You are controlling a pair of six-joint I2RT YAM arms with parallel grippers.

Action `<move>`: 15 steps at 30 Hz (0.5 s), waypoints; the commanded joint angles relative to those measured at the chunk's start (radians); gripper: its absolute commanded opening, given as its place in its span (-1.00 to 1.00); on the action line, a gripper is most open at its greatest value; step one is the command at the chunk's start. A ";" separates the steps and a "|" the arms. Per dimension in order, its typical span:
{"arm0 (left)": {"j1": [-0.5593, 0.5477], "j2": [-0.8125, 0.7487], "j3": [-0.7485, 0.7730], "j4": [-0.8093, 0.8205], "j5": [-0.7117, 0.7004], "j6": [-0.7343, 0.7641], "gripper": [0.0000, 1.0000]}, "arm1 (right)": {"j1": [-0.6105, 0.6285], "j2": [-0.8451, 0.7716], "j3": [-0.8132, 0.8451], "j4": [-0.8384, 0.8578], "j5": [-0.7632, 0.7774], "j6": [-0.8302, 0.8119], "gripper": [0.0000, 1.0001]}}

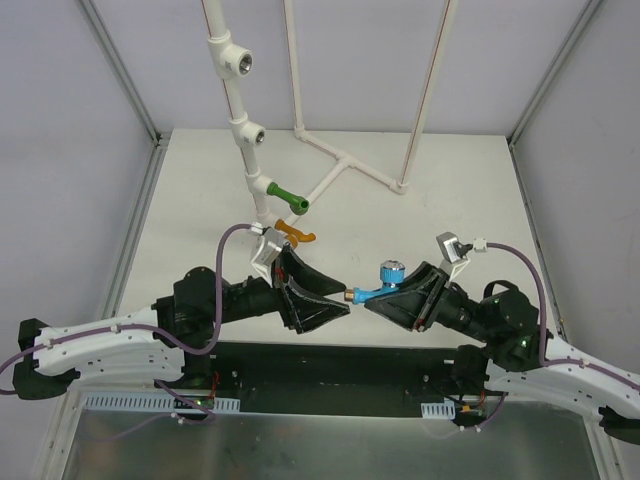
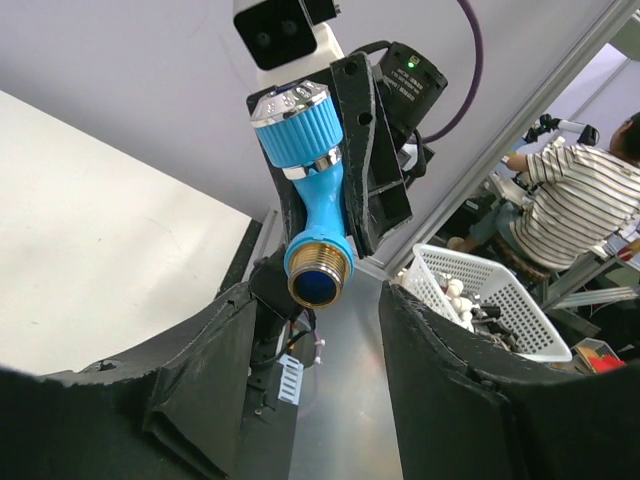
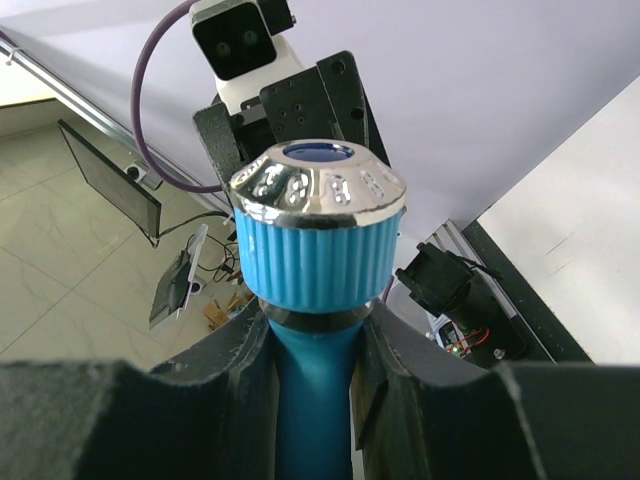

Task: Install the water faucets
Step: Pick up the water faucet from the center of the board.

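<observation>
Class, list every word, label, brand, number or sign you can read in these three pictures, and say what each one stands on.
None can be read.
The blue tap has small stamped marks round its shiny rim, too blurred to tell whether they are letters.
The green tap, the orange tap and the white pipes show no writing.

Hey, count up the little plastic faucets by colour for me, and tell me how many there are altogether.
light blue plastic faucet, ribbed knob, brass threaded end: 1
green plastic faucet, on the white pipe: 1
orange plastic faucet, curved spout: 1
Total: 3
</observation>
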 commanded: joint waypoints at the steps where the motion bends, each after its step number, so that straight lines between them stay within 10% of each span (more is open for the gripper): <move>1: 0.001 -0.023 0.024 0.062 -0.023 0.008 0.10 | 0.007 -0.025 0.008 0.028 -0.019 0.001 -1.00; 15: 0.001 0.027 0.047 0.079 0.001 0.001 0.12 | 0.008 -0.005 0.008 0.059 -0.028 0.004 -1.00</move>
